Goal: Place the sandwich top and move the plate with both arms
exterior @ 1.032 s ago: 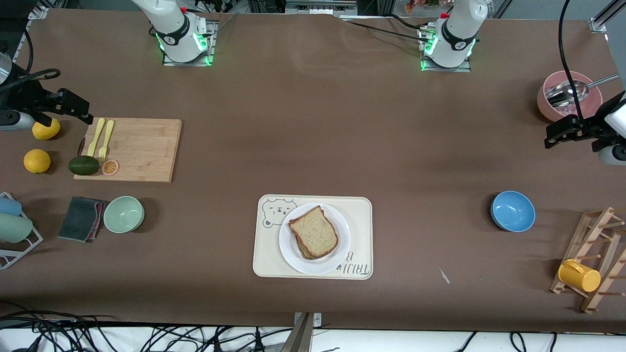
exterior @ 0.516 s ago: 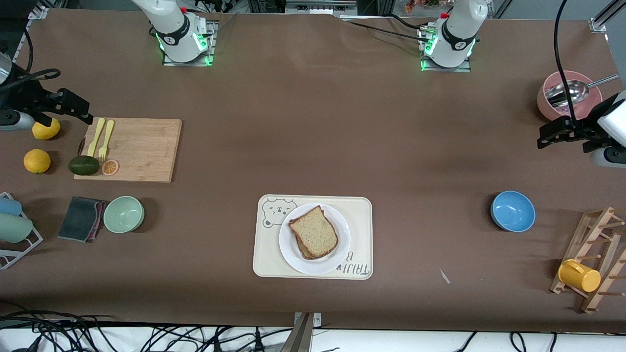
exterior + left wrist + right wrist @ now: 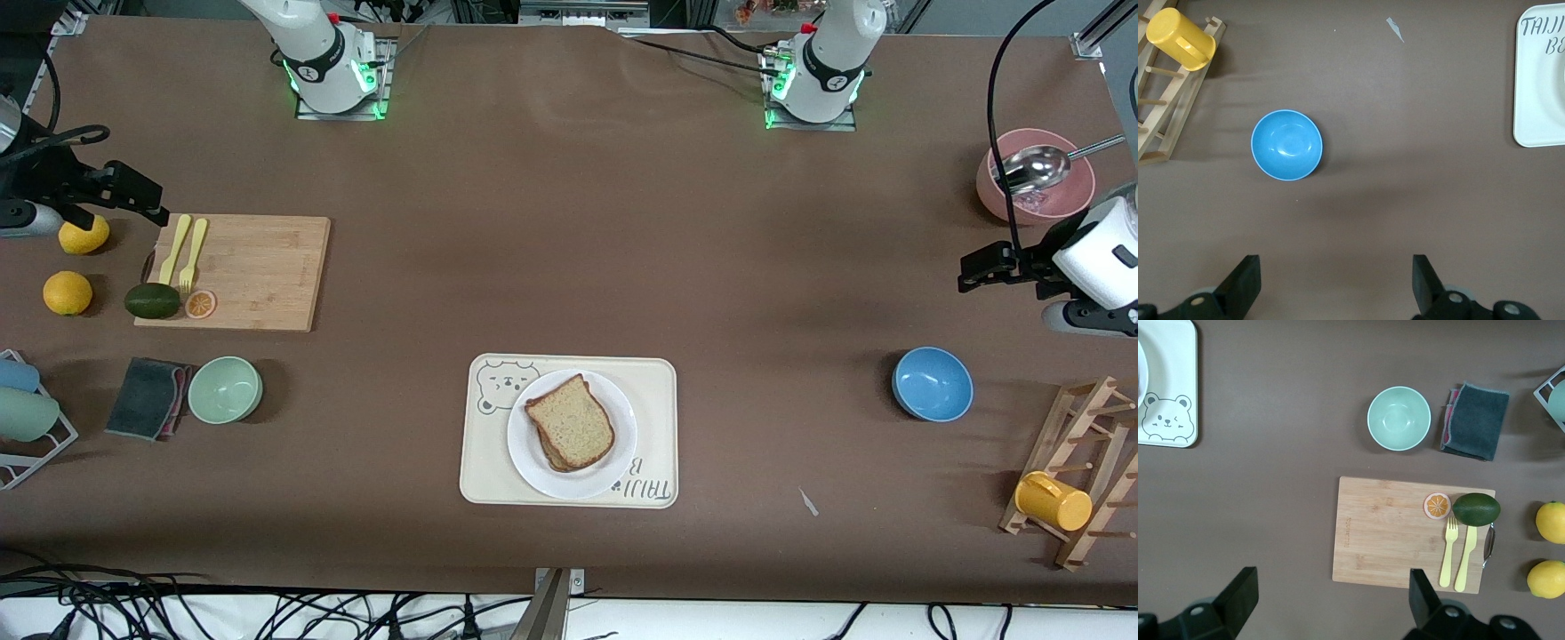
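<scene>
Evidently the sandwich top (image 3: 573,429) already sits where it belongs: it lies flat on a darker slice whose edge peeks out beneath it, the stack resting on the plate (image 3: 532,462), which stands on the cream tray (image 3: 484,476) in the part of the surface nearest the front camera, midway between the two arms' ends. The slice is light tan with a speckled crumb, a thin brown crust and a rounded top that points toward ten o'clock in the front view, at the bear drawing (image 3: 505,387) in the tray's corner. It is turned a little off the slice below, so the stack is not quite square. Taking the plate as the middle of the dial in that view, the left gripper (image 3: 973,271) hangs at about two o'clock, over bare surface between the pink bowl (image 3: 1071,191) and the blue bowl (image 3: 932,384), its jaws spread wide and holding nothing. The right gripper (image 3: 147,200) hangs at about ten o'clock, over the edge of the cutting board (image 3: 258,276) beside a lemon (image 3: 84,236), likewise wide and empty. Both are well apart from the plate, probably because the stacking step looks done and neither arm has begun the two-armed carry. For that, each gripper would likely need to reach the plate's rim from its own end
</scene>
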Robot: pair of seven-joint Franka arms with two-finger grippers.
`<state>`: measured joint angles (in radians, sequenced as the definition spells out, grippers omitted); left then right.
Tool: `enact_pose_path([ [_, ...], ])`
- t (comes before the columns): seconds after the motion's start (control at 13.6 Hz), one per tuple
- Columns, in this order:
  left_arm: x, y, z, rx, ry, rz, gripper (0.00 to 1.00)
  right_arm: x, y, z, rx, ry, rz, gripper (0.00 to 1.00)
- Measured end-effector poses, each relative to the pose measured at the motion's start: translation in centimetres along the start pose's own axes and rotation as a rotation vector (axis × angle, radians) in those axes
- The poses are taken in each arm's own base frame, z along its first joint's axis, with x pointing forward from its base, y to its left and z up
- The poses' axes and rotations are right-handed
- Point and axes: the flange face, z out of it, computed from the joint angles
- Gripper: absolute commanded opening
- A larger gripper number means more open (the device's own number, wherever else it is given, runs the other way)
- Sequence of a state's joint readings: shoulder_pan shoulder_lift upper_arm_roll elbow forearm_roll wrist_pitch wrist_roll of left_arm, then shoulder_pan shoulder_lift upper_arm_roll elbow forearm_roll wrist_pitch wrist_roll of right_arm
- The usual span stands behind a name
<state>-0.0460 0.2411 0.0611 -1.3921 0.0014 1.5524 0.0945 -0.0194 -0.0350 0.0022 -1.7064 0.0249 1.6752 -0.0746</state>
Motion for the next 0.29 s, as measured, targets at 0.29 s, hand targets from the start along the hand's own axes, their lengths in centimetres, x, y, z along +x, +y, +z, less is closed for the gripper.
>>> enact_pose_path([
  [0.29, -0.7, -0.6, -1.4, -0.003, 0.026, -0.015, 1.00, 0.0, 0.0, 0.0, 0.000, 0.000, 0.001, 1.00],
])
